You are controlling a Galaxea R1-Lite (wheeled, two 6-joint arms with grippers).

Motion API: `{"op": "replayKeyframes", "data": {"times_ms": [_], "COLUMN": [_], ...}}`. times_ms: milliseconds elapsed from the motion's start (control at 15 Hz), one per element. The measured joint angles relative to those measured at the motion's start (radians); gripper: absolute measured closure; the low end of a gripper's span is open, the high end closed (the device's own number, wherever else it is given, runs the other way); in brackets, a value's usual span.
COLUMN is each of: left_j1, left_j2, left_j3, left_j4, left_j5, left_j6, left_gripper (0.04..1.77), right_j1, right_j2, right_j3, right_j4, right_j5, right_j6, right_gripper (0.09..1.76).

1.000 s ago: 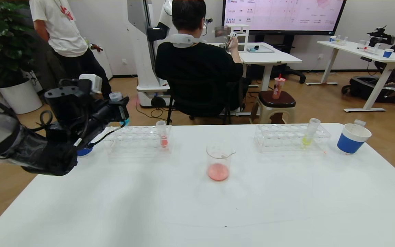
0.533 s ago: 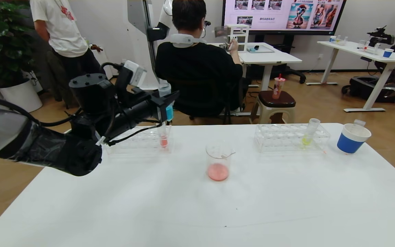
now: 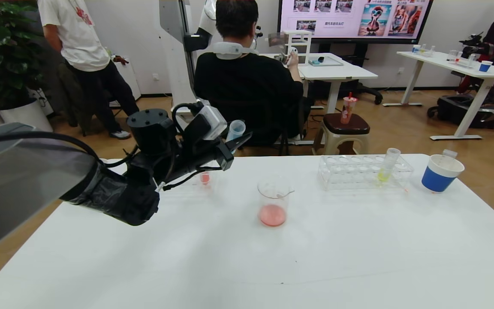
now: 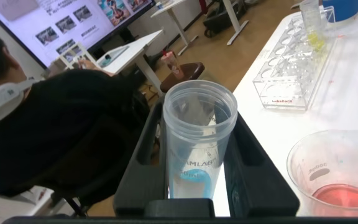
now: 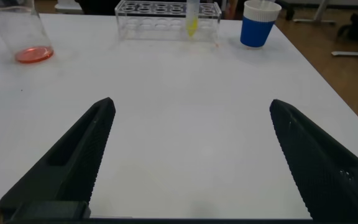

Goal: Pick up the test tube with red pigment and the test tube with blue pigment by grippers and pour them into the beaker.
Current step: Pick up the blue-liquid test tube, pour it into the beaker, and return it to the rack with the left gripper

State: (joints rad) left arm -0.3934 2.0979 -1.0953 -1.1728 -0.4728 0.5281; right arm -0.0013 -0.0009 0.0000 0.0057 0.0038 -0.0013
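The left hand (image 3: 234,143) pinches the test tube with blue pigment (image 4: 199,146) and holds it above the desk (image 3: 247,257), left of and beyond the beaker (image 3: 274,201), which already has red liquid inside. The test tube with red pigment (image 3: 205,178) stands in its rack. Since half a second ago the arm has moved right and the tube has tilted. Next it must reach over the beaker's rim and tip further. The right hand (image 5: 191,155) waits near, spread open.
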Motion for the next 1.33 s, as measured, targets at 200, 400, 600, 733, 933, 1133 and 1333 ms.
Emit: {"op": "replayKeyframes", "data": {"times_ms": [200,400,600,733,933,1133,1333], "left_j1": [0.000,-0.003,-0.021,-0.034,-0.055,-0.063,-0.060], "left_j2": [0.064,0.140,0.200,0.227,0.257,0.271,0.283], "left_j3": [-0.067,-0.168,-0.216,-0.225,-0.243,-0.253,-0.293], "left_j4": [-0.016,-0.034,-0.027,-0.027,-0.026,0.001,0.029], "left_j5": [-0.074,-0.144,-0.160,-0.161,-0.160,-0.162,-0.198], "left_j6": [0.109,0.269,0.386,0.452,0.528,0.632,0.704], "left_gripper": [1.30,1.30,1.30,1.30,1.30,1.30,1.30], "right_j1": [0.000,-0.001,0.000,0.000,0.000,0.000,0.000], "right_j2": [0.000,0.000,0.000,0.000,0.000,0.000,0.000], "right_j3": [0.000,0.000,0.000,0.000,0.000,0.000,0.000], "right_j4": [0.000,0.000,0.000,0.000,0.000,0.000,0.000], "right_j5": [0.000,0.000,0.000,0.000,0.000,0.000,0.000], "right_j6": [0.000,0.000,0.000,0.000,0.000,0.000,0.000], "right_gripper": [0.11,0.11,0.11,0.11,0.11,0.11,0.11]}}
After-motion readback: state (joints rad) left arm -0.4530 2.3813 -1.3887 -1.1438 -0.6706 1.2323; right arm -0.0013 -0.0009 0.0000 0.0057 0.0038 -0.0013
